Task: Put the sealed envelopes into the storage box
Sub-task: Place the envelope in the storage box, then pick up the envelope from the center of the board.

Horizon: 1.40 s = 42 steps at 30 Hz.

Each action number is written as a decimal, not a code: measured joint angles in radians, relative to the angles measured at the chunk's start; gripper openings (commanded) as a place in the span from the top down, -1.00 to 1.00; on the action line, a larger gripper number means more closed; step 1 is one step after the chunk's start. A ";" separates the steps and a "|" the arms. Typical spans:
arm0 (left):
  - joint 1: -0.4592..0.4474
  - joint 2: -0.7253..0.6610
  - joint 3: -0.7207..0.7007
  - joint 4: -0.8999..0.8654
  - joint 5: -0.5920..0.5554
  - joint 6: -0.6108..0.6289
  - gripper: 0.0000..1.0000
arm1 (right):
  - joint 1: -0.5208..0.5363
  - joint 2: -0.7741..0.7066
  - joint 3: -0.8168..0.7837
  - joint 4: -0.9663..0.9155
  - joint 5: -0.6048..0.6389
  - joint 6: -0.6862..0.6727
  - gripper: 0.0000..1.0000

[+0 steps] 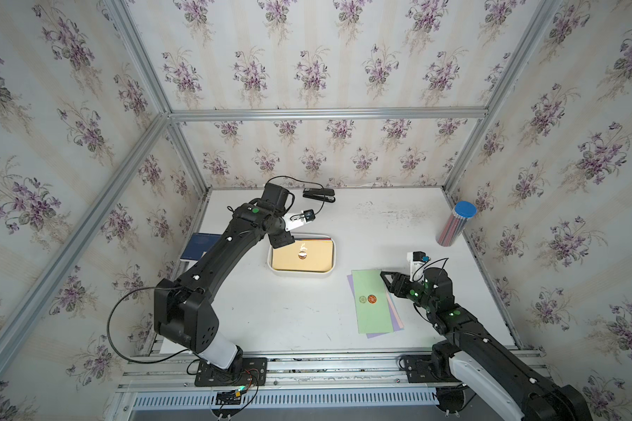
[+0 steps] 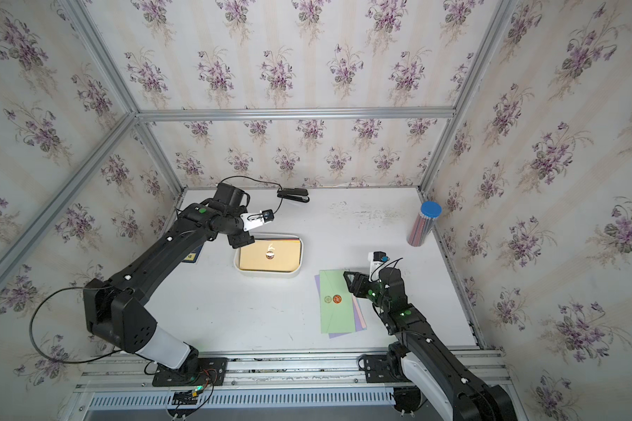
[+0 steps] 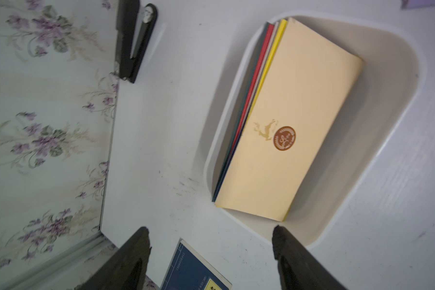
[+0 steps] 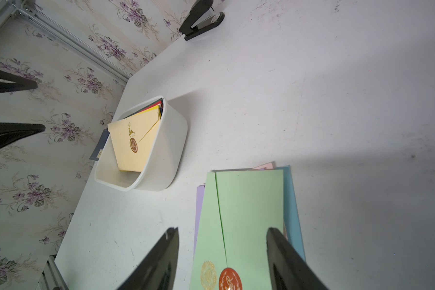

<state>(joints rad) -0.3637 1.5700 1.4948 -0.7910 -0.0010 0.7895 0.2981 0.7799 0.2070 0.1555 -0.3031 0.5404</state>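
The storage box [image 1: 301, 274] is a shallow white tray at mid-table. It holds a stack of sealed envelopes: a cream one [image 1: 303, 257] with a brown seal on top, and yellow, red and dark edges [image 3: 266, 65] beneath. My left gripper [image 3: 210, 233] hangs open and empty above the box's left end [image 1: 282, 241]. More sealed envelopes lie stacked on the table to the right, a green one [image 1: 374, 302] over lilac, pink and light blue [image 4: 290, 200]. My right gripper [image 4: 221, 229] is open, its fingers straddling the green envelope's far end.
A black stapler [image 1: 320, 195] lies by the back wall. A clear pencil tube [image 1: 455, 226] with a blue lid stands at the right edge. A dark blue book [image 1: 197, 246] lies left of the box, partly under my left arm.
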 measured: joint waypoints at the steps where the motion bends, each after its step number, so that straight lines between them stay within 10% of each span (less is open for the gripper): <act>1: 0.005 -0.010 0.018 0.003 -0.026 -0.063 -0.67 | -0.003 -0.004 0.000 -0.002 0.002 0.003 -0.22; 8: 0.098 -0.149 -0.023 0.022 -0.094 -0.547 -1.00 | -0.016 0.007 0.006 -0.030 0.009 0.011 -0.20; 14: 0.334 -0.348 -0.268 0.085 0.114 -0.893 -1.00 | -0.016 0.046 0.043 -0.103 0.019 0.014 -0.17; 24: 0.360 -0.499 -0.377 0.044 0.528 -0.992 -0.75 | -0.016 0.152 0.027 -0.163 -0.046 0.045 0.00; 35: -0.144 -0.629 -0.682 0.104 0.646 -1.118 -0.63 | -0.016 0.194 0.001 -0.153 -0.110 0.066 0.06; 42: -0.462 -0.408 -0.732 0.312 0.538 -1.277 -0.46 | -0.016 0.196 -0.010 -0.149 -0.135 0.080 0.11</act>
<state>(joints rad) -0.8261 1.1622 0.7628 -0.4786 0.5373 -0.4873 0.2825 0.9760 0.1974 0.0067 -0.4381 0.6205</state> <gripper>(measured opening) 0.751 0.448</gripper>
